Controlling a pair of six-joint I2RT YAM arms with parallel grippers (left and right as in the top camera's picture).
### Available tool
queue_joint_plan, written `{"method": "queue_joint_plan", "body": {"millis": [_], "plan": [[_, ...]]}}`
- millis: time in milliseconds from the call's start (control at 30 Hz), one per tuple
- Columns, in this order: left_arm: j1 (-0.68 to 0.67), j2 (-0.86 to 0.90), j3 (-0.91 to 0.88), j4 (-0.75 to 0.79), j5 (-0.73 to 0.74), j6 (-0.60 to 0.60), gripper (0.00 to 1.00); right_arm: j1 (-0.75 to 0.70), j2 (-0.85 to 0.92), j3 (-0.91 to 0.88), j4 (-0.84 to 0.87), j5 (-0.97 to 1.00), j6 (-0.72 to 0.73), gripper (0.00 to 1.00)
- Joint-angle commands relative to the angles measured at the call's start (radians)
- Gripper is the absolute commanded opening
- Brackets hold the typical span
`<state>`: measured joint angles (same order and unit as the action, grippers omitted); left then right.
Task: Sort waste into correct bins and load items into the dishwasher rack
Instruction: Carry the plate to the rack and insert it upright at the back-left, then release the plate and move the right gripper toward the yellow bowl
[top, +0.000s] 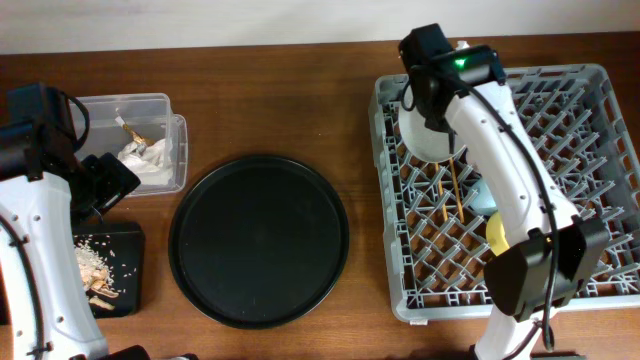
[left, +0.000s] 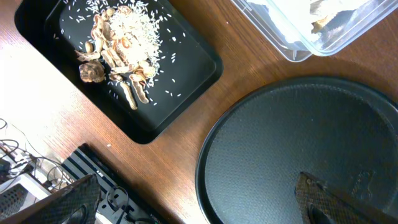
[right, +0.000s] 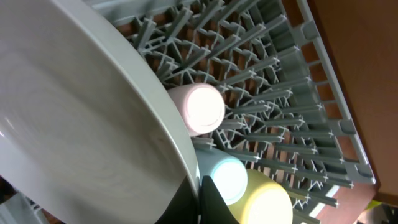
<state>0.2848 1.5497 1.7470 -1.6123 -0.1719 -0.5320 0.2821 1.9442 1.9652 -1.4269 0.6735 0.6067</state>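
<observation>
- The right gripper (right: 200, 199) is over the far-left part of the dishwasher rack (top: 590, 130), its jaws clenched on the rim of the round grey-white plate (right: 81, 112). Both dark fingertips show in the wrist view
- The plate stands tilted on edge among the pegs. It fills the left half of the right wrist view and is cut off by the frame. From overhead the arm covers most of it
- Just beside the plate in the rack are the pink cup (right: 200, 107), the light-blue cup (right: 227, 179) and the yellow cup (right: 267, 202). The yellow cup is cut off at the bottom edge
- From overhead the pink cup is hidden under the right arm, and only slivers of the other two show
- The chopsticks (top: 450, 190) lie across the pegs, their upper ends hidden beneath the gripper
- The left gripper (left: 196, 202) has its jaws spread wide and grasps nothing. Only blurred fingers (left: 323, 199) show at the bottom corners of the wrist view
- The clear box (top: 140, 98) holds the paper wrappers (top: 140, 160); the left arm covers its left side
- The shallow black tray (left: 186, 62) holds the food scraps (left: 127, 37), and its left edge is hidden from overhead
- The large round black tray (top: 260, 240) sits on the tabletop (top: 300, 90) between the bins and the rack
</observation>
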Motion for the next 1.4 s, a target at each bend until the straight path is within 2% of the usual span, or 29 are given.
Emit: {"method": "queue_joint_plan", "body": {"millis": [0,233,333,567,600,633,667,733,800,833,900,933,1000,1033,1067,1100,1233,1367], "plan": [[0.005,-0.013,0.008,-0.001,-0.001,0.002,0.99,0.042,0.000,-0.027,0.034,0.057,0.039,0.04],[0.005,-0.013,0.008,-0.001,-0.001,0.002,0.99,0.067,0.009,-0.116,0.092,0.022,0.064,0.05],[0.005,-0.013,0.008,-0.001,-0.001,0.002,0.99,0.067,-0.002,-0.110,0.093,-0.043,0.064,0.09],[0.005,-0.013,0.008,-0.001,-0.001,0.002,0.99,0.066,-0.050,0.053,0.002,-0.191,0.051,0.14],[0.005,-0.013,0.008,-0.001,-0.001,0.002,0.99,0.066,-0.057,0.089,-0.014,-0.214,0.039,0.23],[0.005,-0.013,0.008,-0.001,-0.001,0.002,0.99,0.066,-0.065,0.122,-0.028,-0.242,0.016,0.41],[0.005,-0.013,0.008,-0.001,-0.001,0.002,0.99,0.066,-0.073,0.159,-0.040,-0.273,-0.022,0.64],[0.005,-0.013,0.008,-0.001,-0.001,0.002,0.99,0.066,-0.089,0.236,-0.064,-0.343,-0.108,0.82],[0.005,-0.013,0.008,-0.001,-0.001,0.002,0.99,0.065,-0.099,0.315,-0.107,-0.372,-0.125,0.89],[0.005,-0.013,0.008,-0.001,-0.001,0.002,0.99,0.063,-0.105,0.388,-0.148,-0.364,-0.124,1.00],[0.005,-0.013,0.008,-0.001,-0.001,0.002,0.99,0.043,-0.106,0.436,-0.156,-0.303,-0.124,0.99],[0.005,-0.013,0.008,-0.001,-0.001,0.002,0.99,0.028,-0.106,0.438,-0.152,-0.285,-0.124,0.93],[0.005,-0.013,0.008,-0.001,-0.001,0.002,0.99,-0.022,-0.099,0.423,-0.150,-0.277,-0.117,0.52],[0.005,-0.013,0.008,-0.001,-0.001,0.002,0.99,-0.047,-0.093,0.410,-0.152,-0.281,-0.094,0.42],[0.005,-0.013,0.008,-0.001,-0.001,0.002,0.99,-0.080,-0.083,0.392,-0.151,-0.307,-0.076,0.20],[0.005,-0.013,0.008,-0.001,-0.001,0.002,0.99,-0.114,-0.068,0.369,-0.144,-0.354,-0.075,0.04],[0.005,-0.013,0.008,-0.001,-0.001,0.002,0.99,-0.214,0.002,0.264,-0.119,-0.523,-0.076,0.04],[0.005,-0.013,0.008,-0.001,-0.001,0.002,0.99,-0.238,0.064,0.157,-0.041,-0.645,-0.119,0.04]]}}
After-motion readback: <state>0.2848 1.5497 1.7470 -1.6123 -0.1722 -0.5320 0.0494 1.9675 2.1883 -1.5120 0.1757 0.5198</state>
